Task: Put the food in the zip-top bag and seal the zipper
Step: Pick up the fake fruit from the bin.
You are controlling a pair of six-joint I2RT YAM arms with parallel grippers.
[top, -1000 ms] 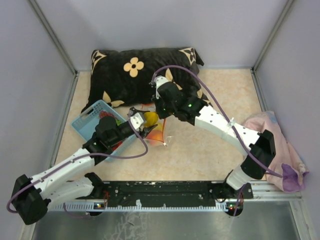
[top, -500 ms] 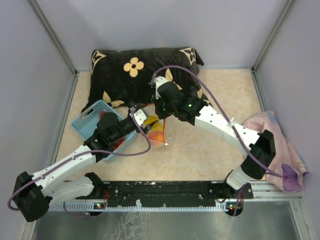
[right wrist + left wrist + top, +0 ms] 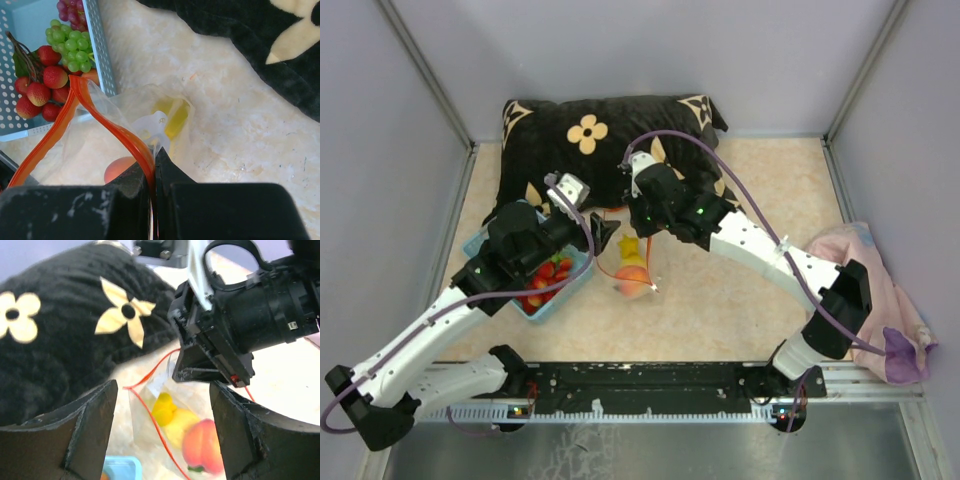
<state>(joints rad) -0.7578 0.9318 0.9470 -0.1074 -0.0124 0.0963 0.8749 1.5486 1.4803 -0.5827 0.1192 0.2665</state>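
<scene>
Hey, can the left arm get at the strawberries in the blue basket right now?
Probably yes: the left arm sits over the basket, its jaws open and empty, and the strawberries lie uncovered. It would need to tip its jaws down and come lower first.

The right hand (image 3: 154,152) clamps the zipper (image 3: 107,122) above what may be a peach (image 3: 120,169) in the bag (image 3: 97,142)

Probably a robotics lab's test cell: plain grey panel walls (image 3: 650,50) on metal corner posts (image 3: 428,75) rise beyond the fingers (image 3: 85,435), a beige table (image 3: 720,310) lies under them, and both arms (image 3: 760,245) are bolted to a black rail (image 3: 650,378) behind them.
</scene>
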